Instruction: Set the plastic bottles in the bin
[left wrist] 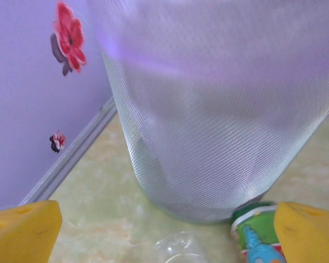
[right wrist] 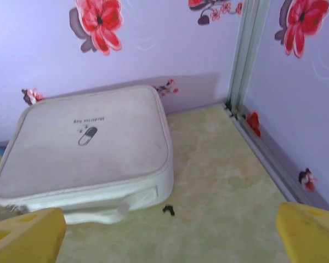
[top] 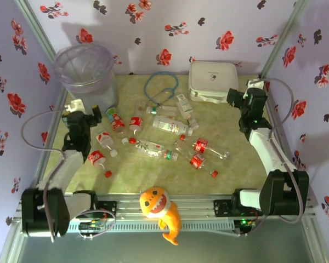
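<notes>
The bin [top: 83, 68], a tall translucent grey bucket, stands at the back left. In the left wrist view the bin [left wrist: 219, 120] rises close in front. Several plastic bottles lie scattered over the middle of the table, among them one by the bin's foot [top: 114, 119], a white-labelled one [top: 170, 125] and a red-labelled one [top: 200, 145]. My left gripper [top: 92, 112] hovers open just before the bin, its yellow fingers [left wrist: 22, 230] wide apart. A green-capped bottle [left wrist: 255, 235] sits by the right finger and a clear bottle's end [left wrist: 181, 252] lies low between them. My right gripper [top: 236, 97] is open at the back right, holding nothing.
A white square case [right wrist: 88, 148] lies just ahead of the right gripper, near the back right corner. A blue cable loop [top: 160, 87] lies at the back middle. Red caps [top: 108, 174] sit on some of the bottles. An orange fish toy [top: 162, 211] sits on the front rail. Flowered walls enclose the table.
</notes>
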`<state>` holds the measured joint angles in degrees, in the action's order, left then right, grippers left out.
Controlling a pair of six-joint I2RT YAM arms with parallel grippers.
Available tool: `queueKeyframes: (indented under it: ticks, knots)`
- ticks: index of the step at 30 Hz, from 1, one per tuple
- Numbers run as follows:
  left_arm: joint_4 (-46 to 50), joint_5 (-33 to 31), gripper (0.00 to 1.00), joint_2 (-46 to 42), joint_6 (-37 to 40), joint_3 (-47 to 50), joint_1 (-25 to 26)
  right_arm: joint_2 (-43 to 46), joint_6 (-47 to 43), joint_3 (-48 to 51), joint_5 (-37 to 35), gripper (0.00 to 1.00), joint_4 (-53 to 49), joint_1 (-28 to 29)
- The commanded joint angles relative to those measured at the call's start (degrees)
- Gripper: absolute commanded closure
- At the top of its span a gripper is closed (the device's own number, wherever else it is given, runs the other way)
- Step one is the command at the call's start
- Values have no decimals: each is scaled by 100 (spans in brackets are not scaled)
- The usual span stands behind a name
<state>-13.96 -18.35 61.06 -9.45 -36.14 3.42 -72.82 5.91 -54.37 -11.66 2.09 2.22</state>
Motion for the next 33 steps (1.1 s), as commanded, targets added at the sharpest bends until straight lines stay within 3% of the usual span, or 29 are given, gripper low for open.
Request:
queueKeyframes:
  ticks: [1,4,6,9,13,18,25,33]
  knots:
    - [2994,-276,0,-437,-1020,-863,153,-117,232,-439,-155,1,-2438,435]
    - [4344,-111,1,-502,-1350,-1434,465,-133,411,-746,6,1,-3196,911]
    - [4790,83,1,-536,-1588,-1578,691,-288,599,-941,512,3,-3416,1193]
    - [4983,566,2,-615,-2107,-1620,887,-798,734,-1305,831,8,-3702,1699]
    - [4785,1089,2,-632,-2600,-1613,1122,-1448,863,-1432,1134,13,-3312,2082]
    - [4815,1617,2,-465,-2757,-1865,1204,-2329,838,-1679,1480,20,-2945,2108]
    - [4743,1828,3,-526,-2856,-1873,1253,-3067,763,-2064,1641,35,-2766,1859]
    - [4475,1922,3,-430,-2928,-1745,1257,-3584,698,-2289,2012,34,-2644,1857]
